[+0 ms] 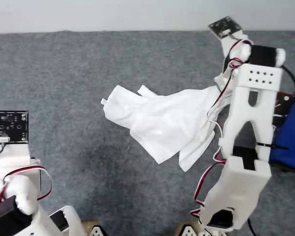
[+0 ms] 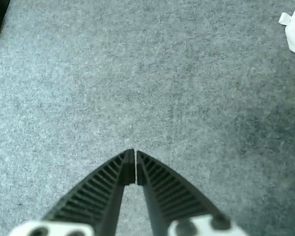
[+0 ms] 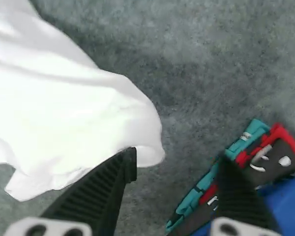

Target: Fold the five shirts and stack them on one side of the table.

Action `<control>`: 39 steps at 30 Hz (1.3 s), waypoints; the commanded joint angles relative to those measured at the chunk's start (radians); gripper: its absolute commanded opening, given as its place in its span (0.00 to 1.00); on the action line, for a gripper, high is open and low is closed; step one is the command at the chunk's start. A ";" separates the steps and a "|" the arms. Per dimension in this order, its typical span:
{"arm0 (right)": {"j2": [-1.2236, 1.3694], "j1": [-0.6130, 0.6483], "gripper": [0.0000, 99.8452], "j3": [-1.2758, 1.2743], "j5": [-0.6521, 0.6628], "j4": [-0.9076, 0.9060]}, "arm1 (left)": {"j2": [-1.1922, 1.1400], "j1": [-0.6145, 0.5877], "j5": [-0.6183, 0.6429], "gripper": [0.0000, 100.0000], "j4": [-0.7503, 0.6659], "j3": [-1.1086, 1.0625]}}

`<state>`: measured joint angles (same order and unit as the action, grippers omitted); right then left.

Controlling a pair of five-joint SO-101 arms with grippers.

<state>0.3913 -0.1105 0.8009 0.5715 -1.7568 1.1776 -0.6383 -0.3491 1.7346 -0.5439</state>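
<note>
The crumpled white cloth shirt [image 1: 162,118] is spread across the middle of the grey carpet table [image 1: 64,73], with one end bunched up by the right gripper [image 3: 179,164]. That pincer's fingers are wide apart, so nothing is pinched. I think it wants a better corner to grab. The left gripper [image 2: 136,157] is closed on nothing, parked over bare carpet. A blue cloth [image 1: 292,132] beside the right arm may be the pile.

High camera looks down over the grey felt-covered table [image 1: 64,73]. Each wrist camera faces down, close above it. All three share the crumpled white cloth shirt [image 1: 162,123].
</note>
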 commanded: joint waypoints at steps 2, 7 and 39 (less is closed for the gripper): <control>-0.137 0.028 0.30 0.003 -0.017 -0.041 | 0.005 0.005 -0.005 0.02 0.009 0.005; -0.216 0.102 0.20 0.003 -0.017 -0.041 | 0.008 0.005 -0.005 0.02 0.003 -0.039; -0.183 0.762 0.20 -0.870 -0.204 0.130 | 0.011 0.005 0.063 0.02 -0.018 -0.054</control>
<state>0.1857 0.6107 -0.0736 0.3813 -1.6479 1.1807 -0.6368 -0.2938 1.7346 -0.5976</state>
